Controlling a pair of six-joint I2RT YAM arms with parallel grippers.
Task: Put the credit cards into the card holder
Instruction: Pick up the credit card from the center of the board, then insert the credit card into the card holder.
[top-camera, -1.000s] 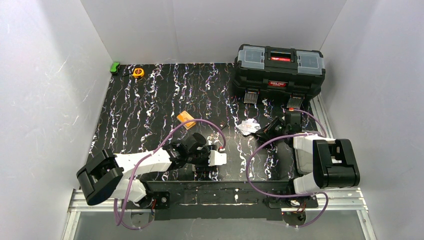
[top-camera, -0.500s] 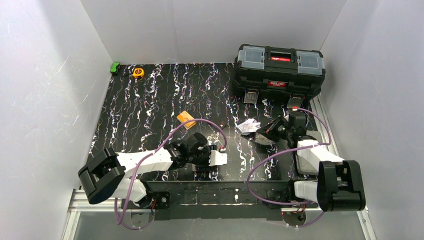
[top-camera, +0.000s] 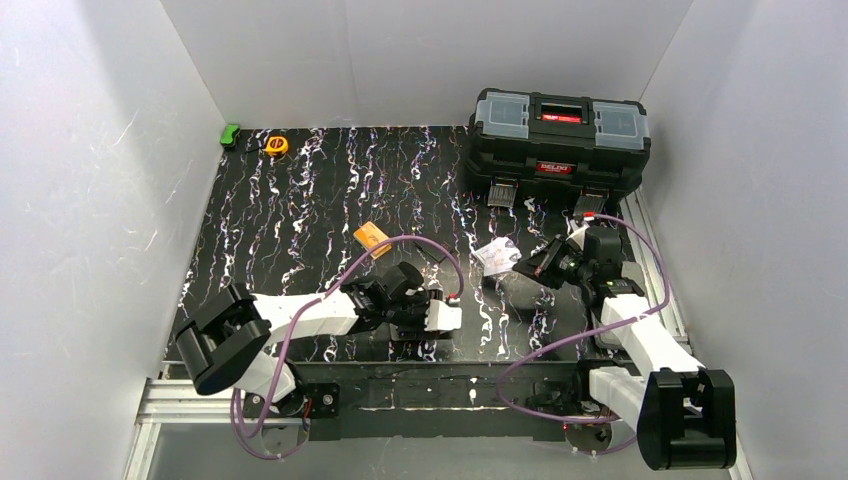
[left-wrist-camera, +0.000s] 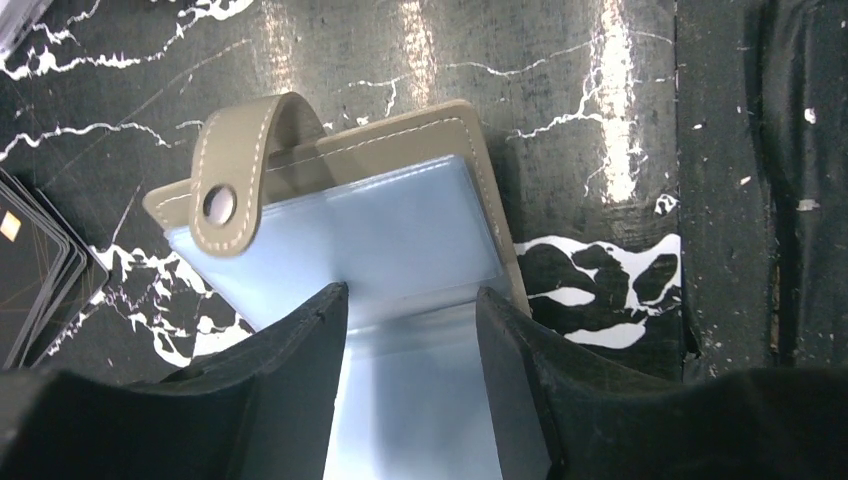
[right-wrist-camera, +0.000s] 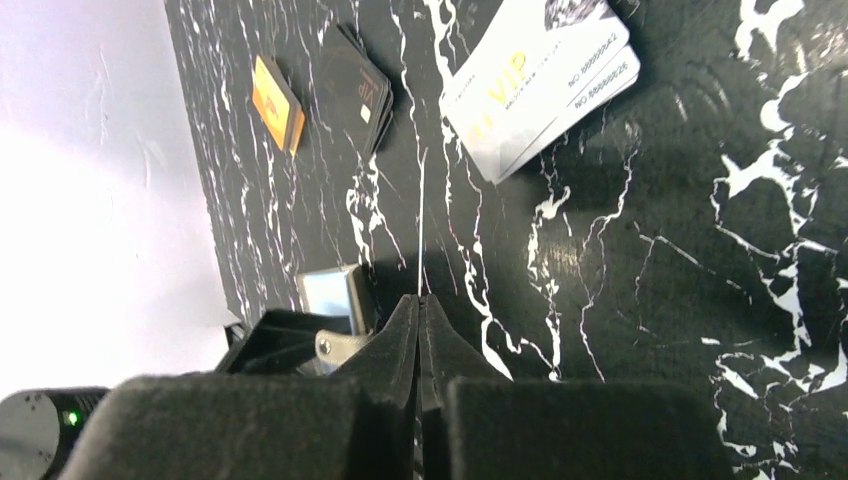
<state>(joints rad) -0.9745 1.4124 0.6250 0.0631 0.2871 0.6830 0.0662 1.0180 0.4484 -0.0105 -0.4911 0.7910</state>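
Note:
The taupe card holder (left-wrist-camera: 400, 160) lies open on the black marbled table, its snap tab (left-wrist-camera: 235, 170) folded over the pale clear pockets. My left gripper (left-wrist-camera: 408, 300) grips it, with a clear pocket leaf running between the two fingers. In the right wrist view the holder (right-wrist-camera: 335, 292) shows beside the left gripper. My right gripper (right-wrist-camera: 420, 300) is shut on one credit card (right-wrist-camera: 421, 225), seen edge-on as a thin line. The remaining white credit cards (right-wrist-camera: 545, 80) lie fanned on the table (top-camera: 300, 220) just beyond. From above, my right gripper (top-camera: 527, 268) hovers beside those white cards (top-camera: 497, 255).
A small orange block (top-camera: 371, 238) and a stack of dark cards (right-wrist-camera: 360, 85) lie left of the white ones. A black toolbox (top-camera: 558, 140) stands at the back right. A yellow tape measure (top-camera: 276, 145) and a green object (top-camera: 230, 134) sit at the far left corner.
The right arm's elbow swung back toward the near right corner while its gripper stayed by the cards, still shut. The left arm edged slightly right, keeping hold of the holder.

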